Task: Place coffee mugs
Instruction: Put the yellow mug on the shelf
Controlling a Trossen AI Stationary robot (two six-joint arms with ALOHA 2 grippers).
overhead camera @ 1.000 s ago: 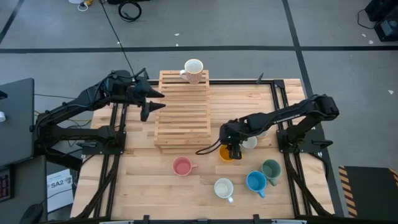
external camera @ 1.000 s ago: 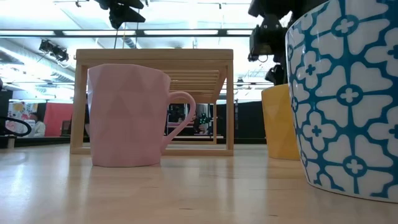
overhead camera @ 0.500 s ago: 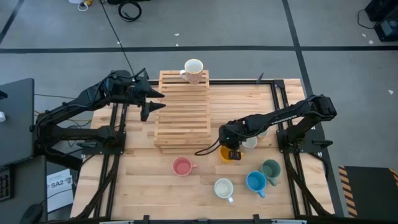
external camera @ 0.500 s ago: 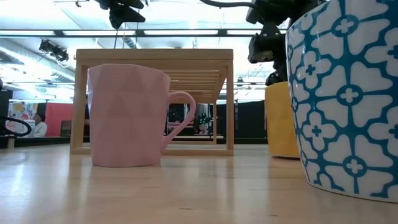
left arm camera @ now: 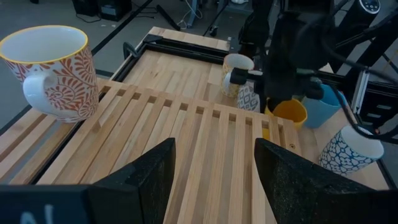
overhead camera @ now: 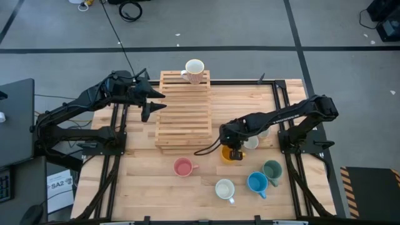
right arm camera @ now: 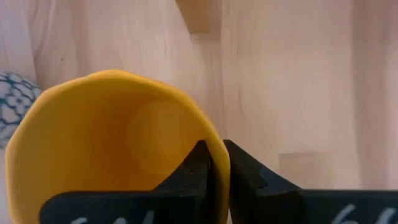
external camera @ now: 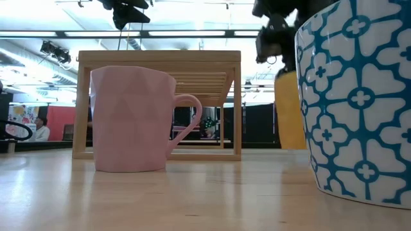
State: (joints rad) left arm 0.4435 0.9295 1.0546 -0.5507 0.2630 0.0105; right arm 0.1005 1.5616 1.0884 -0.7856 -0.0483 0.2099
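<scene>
An orange mug [overhead camera: 227, 154] hangs just off the table in front of the wooden rack [overhead camera: 184, 112], with my right gripper [overhead camera: 233, 150] shut on it. A white mug with an orange pattern [overhead camera: 194, 70] stands on the rack's far end. On the table's near part stand a pink mug [overhead camera: 182, 167], a cream mug [overhead camera: 224, 188], a blue mug [overhead camera: 257, 182] and a dark green mug [overhead camera: 272, 169]. A white mug [overhead camera: 251, 143] is right beside the orange one. My left gripper [overhead camera: 155, 106] hovers open over the rack's left edge. My right gripper holds the orange mug by its rim [right arm camera: 211, 144], with one finger [right arm camera: 198, 163] inside the cup and the other [right arm camera: 241, 167] outside, the wall pinched between them. The fingers come from above, pointing steeply down. The mug's bottom [external camera: 287, 146] hangs clear of the table.
The slatted rack fills the table's far middle, with bare slats [left arm camera: 205, 143] between the patterned mug [left arm camera: 53, 71] and my left fingers. A blue-patterned white mug [external camera: 356, 96] stands close to the low camera. Bare wood [overhead camera: 140, 169] lies at the near left.
The orange mug stood on the table a second ago. It now hangs a little above the table in my right gripper, which has risen slightly with it.
</scene>
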